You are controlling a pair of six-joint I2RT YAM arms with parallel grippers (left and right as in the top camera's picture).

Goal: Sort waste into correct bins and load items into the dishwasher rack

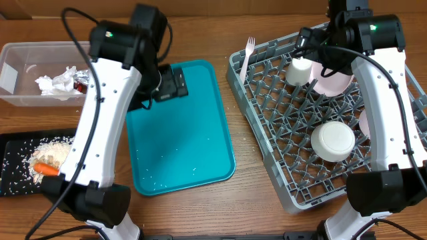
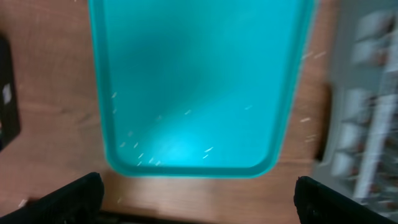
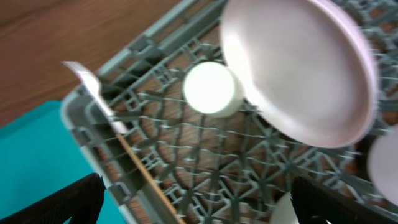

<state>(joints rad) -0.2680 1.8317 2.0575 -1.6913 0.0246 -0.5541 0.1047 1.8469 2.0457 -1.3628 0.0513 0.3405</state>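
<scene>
The grey dishwasher rack holds a white cup, a leaning pale pink plate, a white bowl and a white fork at its far left edge. My right gripper hangs open and empty above the cup and plate. In the right wrist view the gripper, cup, plate, fork and a wooden chopstick show. My left gripper is open and empty over the far end of the teal tray.
The clear tub at far left holds crumpled napkins and the foil wrapper. The black tray holds rice and pasta and the carrot. Loose rice grains lie on the teal tray.
</scene>
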